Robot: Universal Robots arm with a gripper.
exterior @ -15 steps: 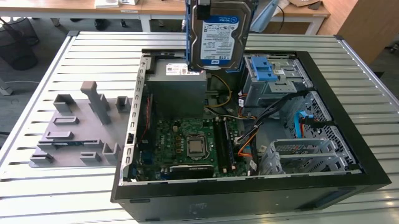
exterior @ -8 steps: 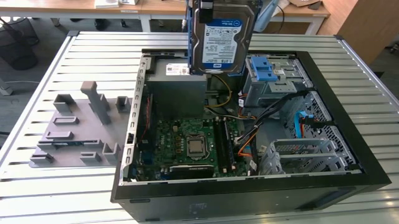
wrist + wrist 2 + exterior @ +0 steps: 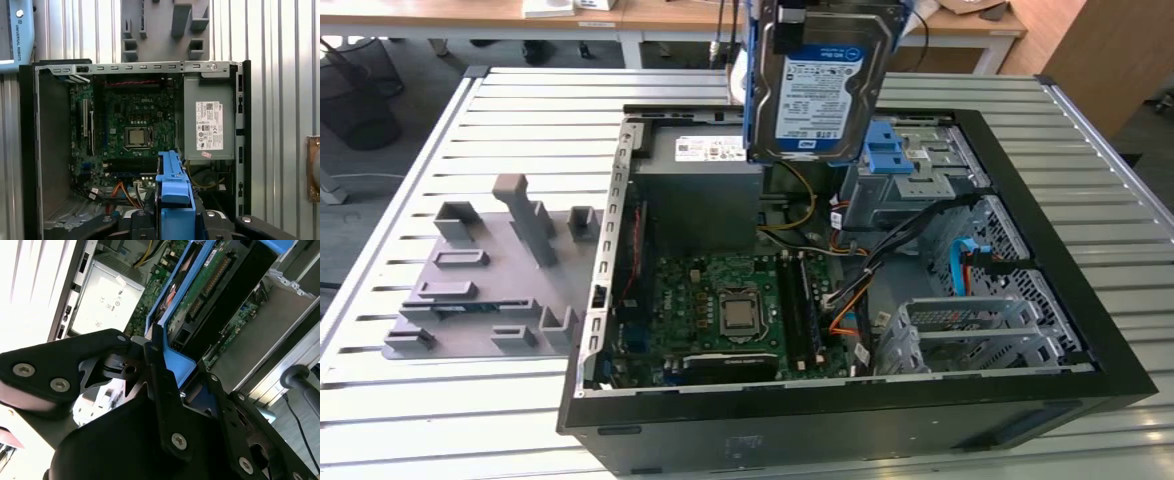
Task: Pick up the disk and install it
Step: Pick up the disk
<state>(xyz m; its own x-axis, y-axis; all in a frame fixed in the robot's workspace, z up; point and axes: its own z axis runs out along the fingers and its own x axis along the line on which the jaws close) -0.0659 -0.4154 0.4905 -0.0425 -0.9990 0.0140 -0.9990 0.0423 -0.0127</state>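
The disk (image 3: 821,85), a silver hard drive with a white-and-blue label and blue rails, hangs upright in the air above the back of the open computer case (image 3: 854,400). My gripper (image 3: 834,10) is shut on its upper end. In the second wrist view the disk's green circuit board and blue rail (image 3: 200,285) run out from between the black fingers (image 3: 162,390). In the first wrist view the blue rail (image 3: 172,192) is seen end-on above the case interior.
Inside the case lie the motherboard (image 3: 727,300), a grey power-supply box (image 3: 700,165), a blue latch piece with a cage (image 3: 907,150), loose cables and a metal drive cage (image 3: 961,330). A grey fixture plate (image 3: 487,270) sits on the slatted table at the exterior view's left.
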